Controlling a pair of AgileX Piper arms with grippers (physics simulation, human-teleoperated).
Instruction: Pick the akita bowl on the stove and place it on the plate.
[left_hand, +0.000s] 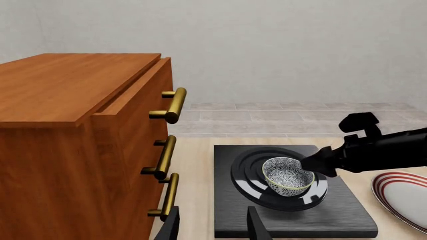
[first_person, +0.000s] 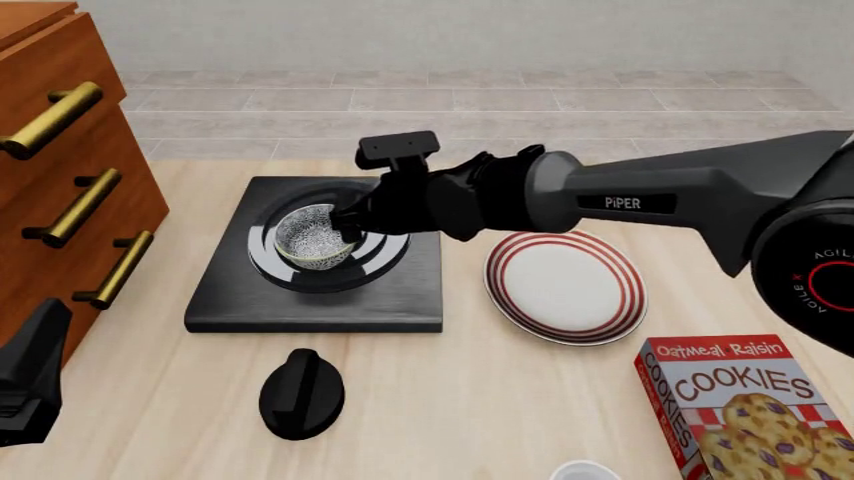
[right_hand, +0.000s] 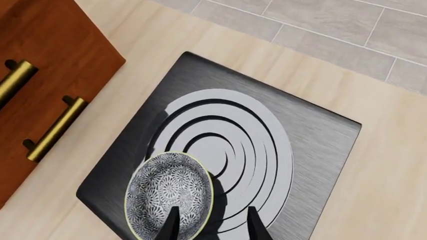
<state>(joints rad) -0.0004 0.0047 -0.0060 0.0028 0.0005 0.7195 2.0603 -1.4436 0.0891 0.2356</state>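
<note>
The akita bowl (first_person: 315, 240), speckled grey-white inside with a pale rim, sits on the glossy rings of the black stove (first_person: 227, 300). My right gripper (first_person: 347, 222) reaches down at the bowl's right side. In the right wrist view the right gripper (right_hand: 212, 214) is open, one finger inside the bowl (right_hand: 167, 187) and the other outside, so the fingers straddle its rim. The red-ringed white plate (first_person: 565, 285) lies just right of the stove. My left gripper (left_hand: 213, 222) hangs open and empty near the stove's (left_hand: 333, 215) front edge, well short of the bowl (left_hand: 288, 175).
A wooden drawer cabinet (first_person: 67, 170) with brass handles stands left of the stove. A black round knob (first_person: 303, 393) lies in front of the stove. A cookies box (first_person: 741, 415) stands at the front right, with a white rim (first_person: 587, 470) at the bottom edge.
</note>
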